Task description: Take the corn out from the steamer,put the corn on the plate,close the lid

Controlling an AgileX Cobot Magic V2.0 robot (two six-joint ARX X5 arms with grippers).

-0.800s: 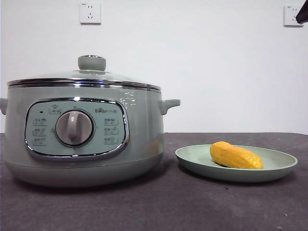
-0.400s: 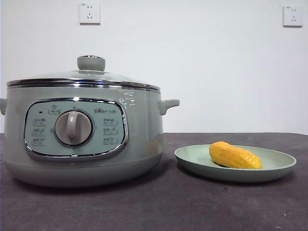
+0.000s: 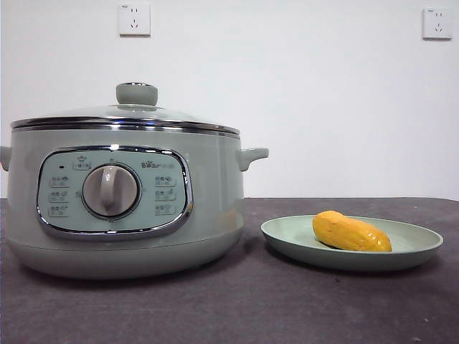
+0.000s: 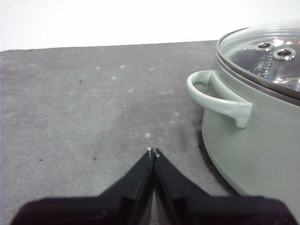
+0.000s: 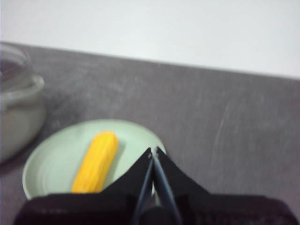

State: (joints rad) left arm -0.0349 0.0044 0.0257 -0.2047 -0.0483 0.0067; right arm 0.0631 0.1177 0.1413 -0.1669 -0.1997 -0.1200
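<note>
The corn [image 3: 351,232] lies on its side on the pale green plate [image 3: 416,247], right of the steamer [image 3: 208,208]; it also shows in the right wrist view [image 5: 96,161] on the plate [image 5: 51,164]. The glass lid [image 3: 136,111] sits closed on the steamer, knob up. My right gripper [image 5: 153,151] is shut and empty, held above the plate's edge, apart from the corn. My left gripper [image 4: 153,152] is shut and empty over the bare table, beside the steamer's side handle [image 4: 220,98]. Neither arm shows in the front view.
The dark grey table [image 3: 287,301] carries only the steamer and the plate. A white wall with two sockets [image 3: 134,19] stands behind. The steamer's edge [image 5: 18,108] shows blurred in the right wrist view.
A black arm tip at the top right corner of the front view has gone out of view. The steamer, lid, plate and corn have not moved.
</note>
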